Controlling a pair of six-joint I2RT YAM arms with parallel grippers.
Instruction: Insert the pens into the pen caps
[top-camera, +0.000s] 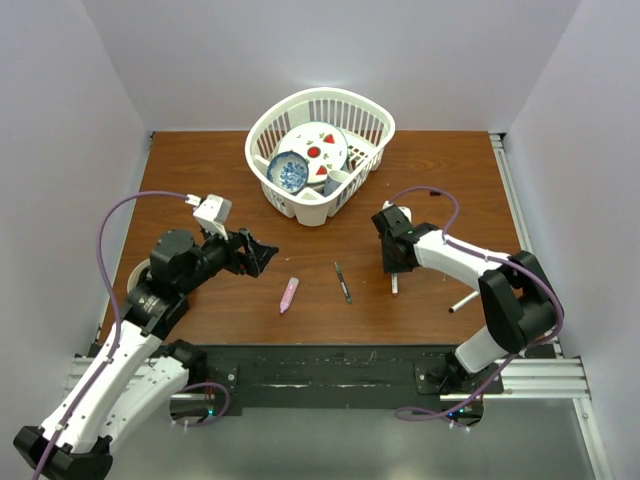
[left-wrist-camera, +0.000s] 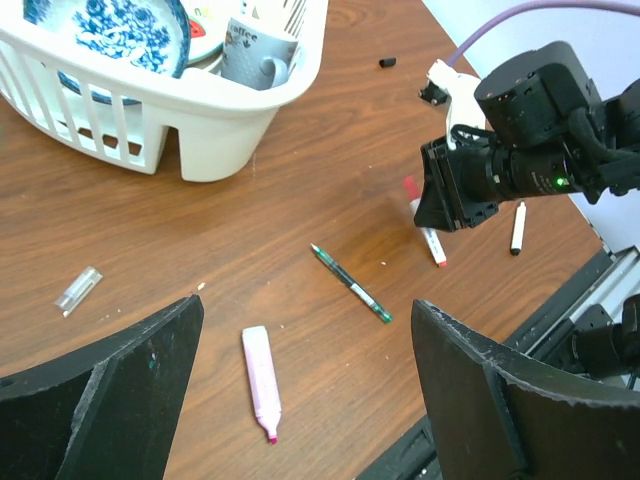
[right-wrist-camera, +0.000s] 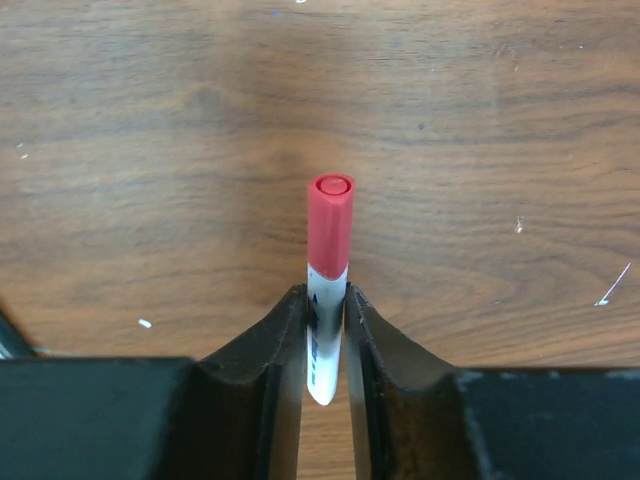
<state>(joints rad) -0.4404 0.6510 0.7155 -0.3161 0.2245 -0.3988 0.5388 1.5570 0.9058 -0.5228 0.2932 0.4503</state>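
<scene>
Right claw (right-wrist-camera: 326, 302): jaws hug the barrel of the white pen (right-wrist-camera: 325, 365), with the red cap (right-wrist-camera: 330, 225) already on its far end. The gap at the pads is about the pen's width, so I can't tell if it's clamping or loose. The pen sits near-right of the basket (left-wrist-camera: 230, 140), long axis running straight out of the claw. Can't tell whether it's flat on the counter (top-camera: 200, 170) or tipped. Right arm is folded inward, wrist pitched down over the pen.

Left claw (top-camera: 262, 252): wide open, nothing in it, hovering near-left of the basket and aimed toward centre.

This pair looks done. Next candidates are the pink marker (left-wrist-camera: 261, 383) and the dark pen (left-wrist-camera: 350, 284). Both lie on the near side of the basket, between the claws, axes roughly basket-to-near-edge. The marker is closer to the left claw. The black cap (left-wrist-camera: 387, 62) lies right of the basket, nearer the right arm, so a cap fetch probably falls to that side.
</scene>
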